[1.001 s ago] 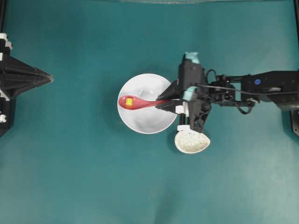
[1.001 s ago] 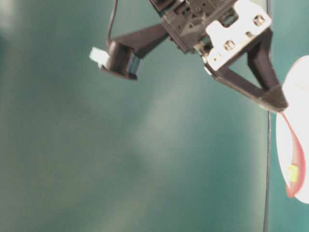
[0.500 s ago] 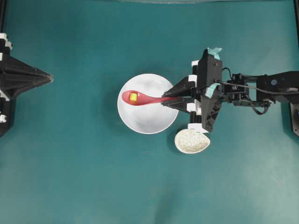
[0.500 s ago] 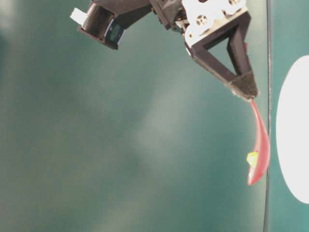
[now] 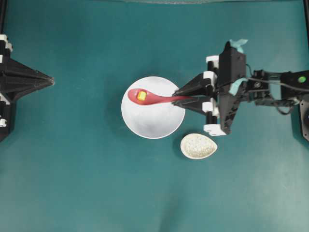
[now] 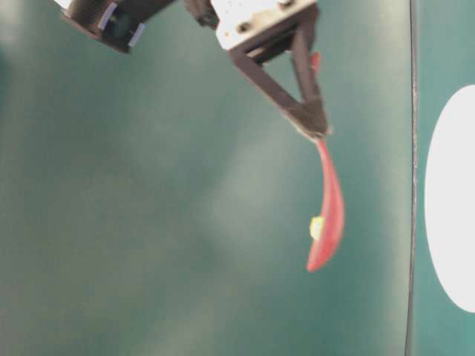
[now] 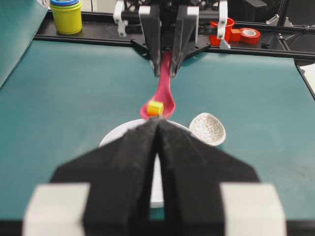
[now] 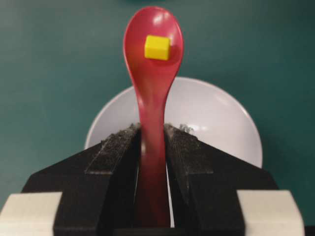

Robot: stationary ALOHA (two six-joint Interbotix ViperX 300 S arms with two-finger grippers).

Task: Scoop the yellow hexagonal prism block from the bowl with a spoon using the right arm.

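The right pincer [image 8: 152,147] gripped the spoon [image 8: 153,64] by its handle, jaws clamped on both sides. The yellow block [image 8: 157,47] sat loose in the scoop, raised above the white bowl [image 5: 152,121] at its far-left part. The block looked light and hard, likely to slide on the glossy spoon, so the scoop probably needed keeping level. The spoon seemed stiff and smooth; the handle end was the sensible hold. The left pincer [image 7: 158,147] was closed and empty, parked at the left of the worktop [image 5: 72,183].
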